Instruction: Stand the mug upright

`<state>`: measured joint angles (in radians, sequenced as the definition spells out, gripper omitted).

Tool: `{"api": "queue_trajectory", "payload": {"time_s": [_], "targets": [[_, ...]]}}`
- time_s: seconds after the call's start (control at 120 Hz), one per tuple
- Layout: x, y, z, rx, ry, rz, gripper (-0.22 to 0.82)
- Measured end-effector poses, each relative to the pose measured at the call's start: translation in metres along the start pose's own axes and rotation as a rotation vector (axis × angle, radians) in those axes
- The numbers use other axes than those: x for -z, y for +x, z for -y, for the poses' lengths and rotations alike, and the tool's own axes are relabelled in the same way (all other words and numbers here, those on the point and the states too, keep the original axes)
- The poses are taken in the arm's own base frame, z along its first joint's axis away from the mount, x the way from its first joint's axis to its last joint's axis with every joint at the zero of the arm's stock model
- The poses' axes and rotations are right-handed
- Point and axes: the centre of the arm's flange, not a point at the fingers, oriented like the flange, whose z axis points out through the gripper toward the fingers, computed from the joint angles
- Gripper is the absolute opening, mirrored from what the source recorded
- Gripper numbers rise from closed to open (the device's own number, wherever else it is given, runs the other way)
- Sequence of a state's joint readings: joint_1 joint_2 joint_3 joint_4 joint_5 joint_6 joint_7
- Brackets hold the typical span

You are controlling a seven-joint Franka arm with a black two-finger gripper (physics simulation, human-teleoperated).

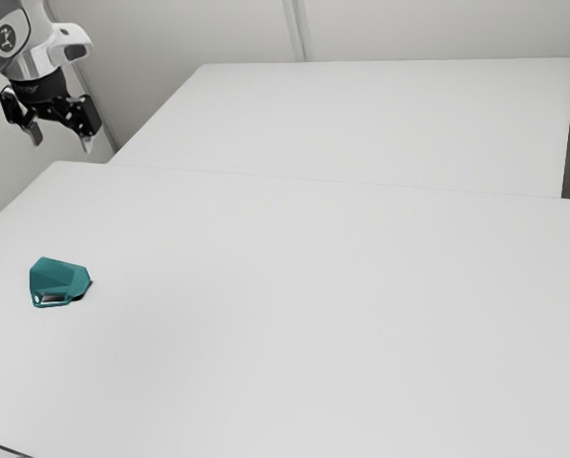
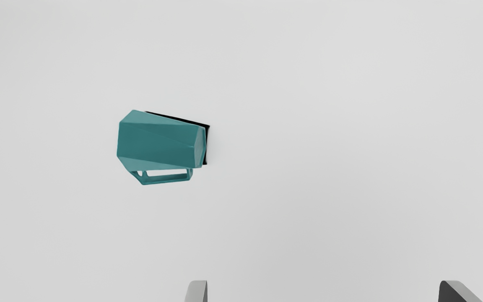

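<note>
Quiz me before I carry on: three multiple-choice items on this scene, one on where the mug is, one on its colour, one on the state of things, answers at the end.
1. Where on the table is the mug?
A. Toward the exterior view's right
B. Toward the exterior view's left
C. At the exterior view's centre

2. What colour is the mug?
A. Red
B. Yellow
C. Teal

3. How do the mug and the end effector stand?
A. Mug on its side, end effector open
B. Mug upright, end effector open
C. Mug on its side, end effector shut on it

Right letters:
1: B, it lies near that side in the exterior view.
2: C, both views show blue-green faces.
3: A, its long body lies along the tabletop, and the fingers stand wide apart, away from it.
</note>
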<state>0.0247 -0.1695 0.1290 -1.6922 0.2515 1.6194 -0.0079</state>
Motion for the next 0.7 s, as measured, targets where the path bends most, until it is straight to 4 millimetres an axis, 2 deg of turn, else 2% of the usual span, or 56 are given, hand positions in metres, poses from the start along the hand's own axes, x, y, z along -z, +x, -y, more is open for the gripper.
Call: {"api": "queue_trajectory", "payload": {"time_s": [0.208, 0.317, 0.4, 0.45, 0.567, 0.7], "targets": [[-0.001, 0.001, 0.000, -0.024, -0.003, -0.021, 0.60], [-0.010, 0.004, 0.007, -0.017, -0.002, -0.015, 0.60], [-0.024, 0.004, 0.036, 0.044, -0.031, 0.002, 0.60], [-0.037, -0.003, 0.065, 0.110, -0.076, 0.023, 0.60], [-0.088, -0.031, 0.133, 0.279, -0.216, 0.097, 0.60], [-0.148, -0.048, 0.194, 0.396, -0.349, 0.153, 0.60]]}}
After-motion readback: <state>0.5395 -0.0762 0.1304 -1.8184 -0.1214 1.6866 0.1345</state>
